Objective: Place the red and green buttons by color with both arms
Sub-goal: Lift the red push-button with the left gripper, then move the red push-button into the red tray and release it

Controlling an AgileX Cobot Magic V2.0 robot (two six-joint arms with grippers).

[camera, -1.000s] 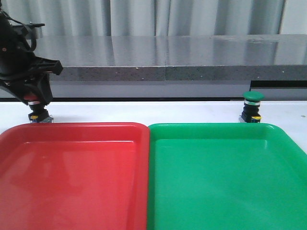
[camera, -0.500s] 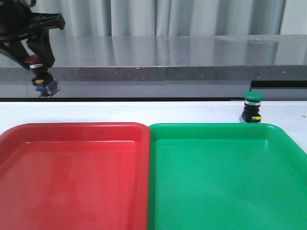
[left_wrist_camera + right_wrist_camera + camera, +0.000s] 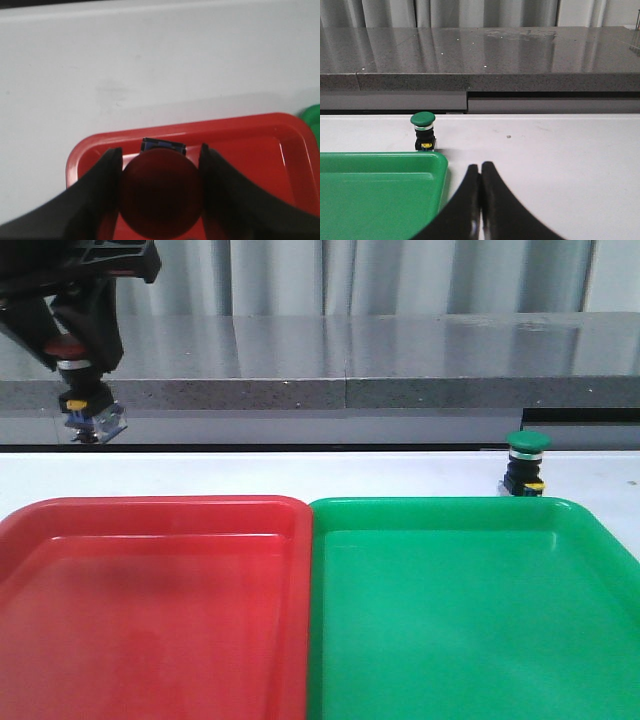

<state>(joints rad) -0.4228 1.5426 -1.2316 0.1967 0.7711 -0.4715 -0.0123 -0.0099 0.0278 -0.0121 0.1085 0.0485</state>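
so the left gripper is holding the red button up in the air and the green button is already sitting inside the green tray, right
Not quite. The left gripper does hold the red button up in the air, but the green button is not inside the green tray. It stands on the white table just behind the tray's far rim, as the front view and the right wrist view show.

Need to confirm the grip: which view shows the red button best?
Left wrist view: the red button sits between the left gripper fingers, cap filling the gap. Front view shows it small and half hidden. Right wrist view misses it.
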